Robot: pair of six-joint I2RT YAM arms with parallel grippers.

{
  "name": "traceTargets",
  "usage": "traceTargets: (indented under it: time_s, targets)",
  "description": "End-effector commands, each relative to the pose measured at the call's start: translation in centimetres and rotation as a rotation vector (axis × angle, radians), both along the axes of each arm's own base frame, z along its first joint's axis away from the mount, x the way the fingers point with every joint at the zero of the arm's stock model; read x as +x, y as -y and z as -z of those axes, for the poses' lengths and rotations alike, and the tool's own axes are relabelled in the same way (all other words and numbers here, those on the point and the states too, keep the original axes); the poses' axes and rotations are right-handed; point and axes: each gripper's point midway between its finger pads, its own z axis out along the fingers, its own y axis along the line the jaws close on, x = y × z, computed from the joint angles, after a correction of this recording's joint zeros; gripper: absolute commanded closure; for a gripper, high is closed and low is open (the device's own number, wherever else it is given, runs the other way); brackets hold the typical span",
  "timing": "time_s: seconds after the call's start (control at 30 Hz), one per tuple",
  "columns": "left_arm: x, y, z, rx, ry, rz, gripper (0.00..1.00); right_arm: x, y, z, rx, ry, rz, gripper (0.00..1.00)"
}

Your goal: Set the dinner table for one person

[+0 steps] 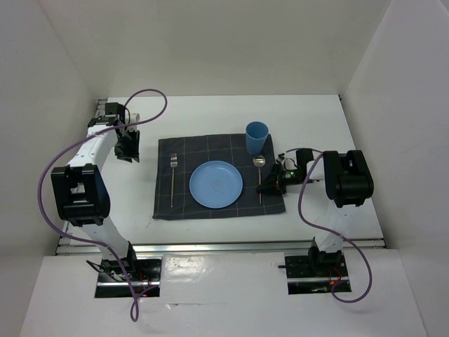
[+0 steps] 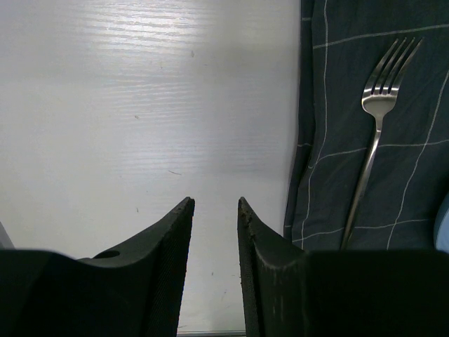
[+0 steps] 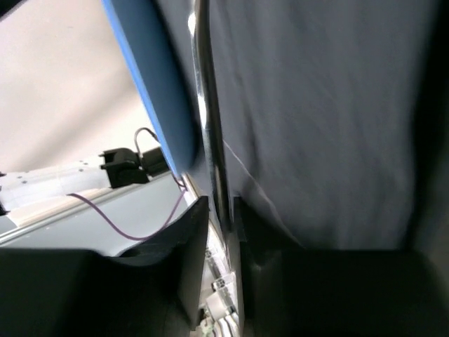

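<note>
The white dinner table (image 1: 210,112) carries a dark checked placemat (image 1: 203,149). On the mat lie a fork (image 1: 172,181) at the left, a blue plate (image 1: 216,184) in the middle and a spoon (image 1: 259,175) at the right. A blue cup (image 1: 257,136) stands at the mat's far right corner. My right gripper (image 1: 269,187) is low at the spoon's handle. In the right wrist view the gripper (image 3: 219,210) is slightly open around the handle (image 3: 205,105), beside the plate rim (image 3: 158,91). My left gripper (image 1: 128,156) is open and empty over bare table left of the mat. In the left wrist view the gripper (image 2: 215,203) has the fork (image 2: 375,133) off to its right.
White walls enclose the table on three sides. A silver rail (image 1: 210,246) runs along the near edge, in front of the arm bases. Purple cables loop from both arms. Bare tabletop (image 2: 140,105) lies left of the placemat (image 2: 337,84) and behind it.
</note>
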Motion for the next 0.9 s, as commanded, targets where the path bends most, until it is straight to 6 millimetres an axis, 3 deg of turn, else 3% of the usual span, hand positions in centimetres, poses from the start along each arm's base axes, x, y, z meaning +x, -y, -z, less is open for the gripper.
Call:
traceTargets:
  time_s: [0.0, 0.13, 0.37, 0.5, 0.57, 0.7, 0.87]
  targets:
    - [0.0, 0.2, -0.4, -0.003, 0.015, 0.015, 0.61, -1.2, 0.3, 0.2, -0.022, -0.018, -0.002, 0.70]
    - [0.0, 0.5, -0.3, -0.019, 0.008, 0.031, 0.61, -1.5, 0.4, 0.4, -0.035, -0.044, 0.002, 0.58]
    - [0.0, 0.5, -0.3, -0.019, 0.008, 0.031, 0.61, -1.4, 1.3, 0.5, -0.143, -0.045, 0.033, 0.56]
    - [-0.2, 0.5, -0.2, -0.020, -0.001, 0.031, 0.61, -0.4, 2.2, -0.6, -0.227, -0.013, 0.066, 0.54]
    - [-0.2, 0.7, 0.1, -0.030, -0.009, 0.035, 0.61, -0.3, 2.3, -0.7, -0.266, -0.007, 0.070, 0.54]
    - [-0.1, 0.7, -0.1, -0.030, -0.009, 0.035, 0.61, -0.2, 2.4, -1.6, -0.314, 0.009, 0.072, 0.45]
    - [-0.2, 0.6, -0.1, -0.026, -0.009, 0.043, 0.61, -0.3, 2.0, -1.2, -0.421, 0.033, 0.047, 0.44]
